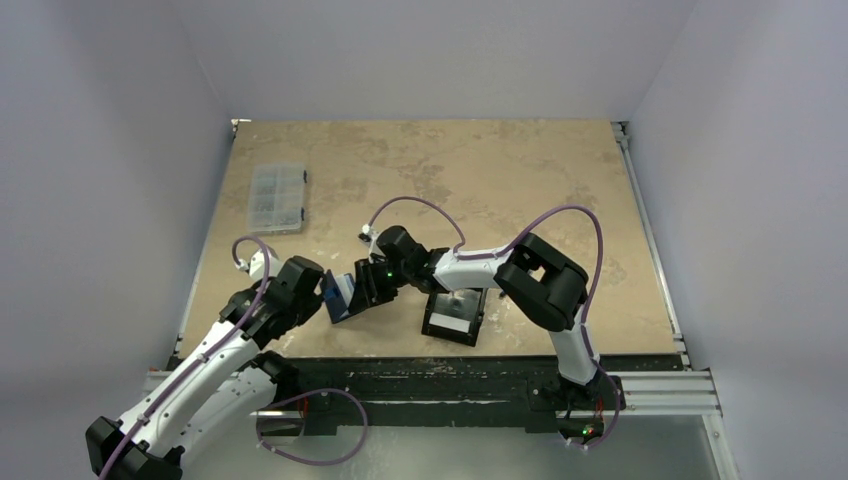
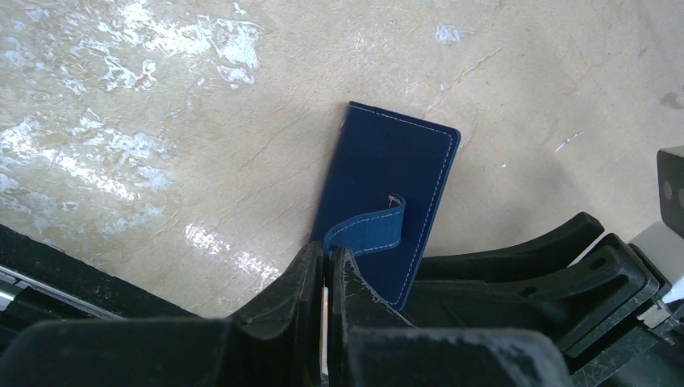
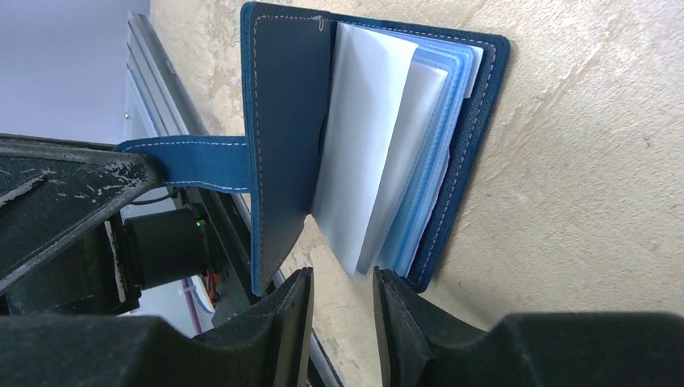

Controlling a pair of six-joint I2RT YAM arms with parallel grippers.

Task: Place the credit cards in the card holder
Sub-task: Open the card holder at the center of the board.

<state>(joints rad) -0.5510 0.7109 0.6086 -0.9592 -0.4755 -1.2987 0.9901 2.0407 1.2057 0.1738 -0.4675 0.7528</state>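
Top view, left to right.

Between nine and ten o'clock of the table centre, near the left edge: clear compartment box, lying flat, well apart from both arms.

At eight o'clock of centre, close to the near edge: left gripper, fingers clenched on the free end of the strap.

Just at its three o'clock: card holder, navy outside, opened like a book. Front cover lifted and drawn toward the left gripper by the strap, back cover toward the table.

Inside, as seen from the right wrist: fan of clear sleeves, pale blue nearer the back cover.

At three o'clock of the holder: right gripper, fingers released. Bare table showing between them, tips just beside the holder's lower edge, clasping nothing.

At four o'clock of the right gripper, near the table's near edge: black tray with a pale label, apart from the holder.
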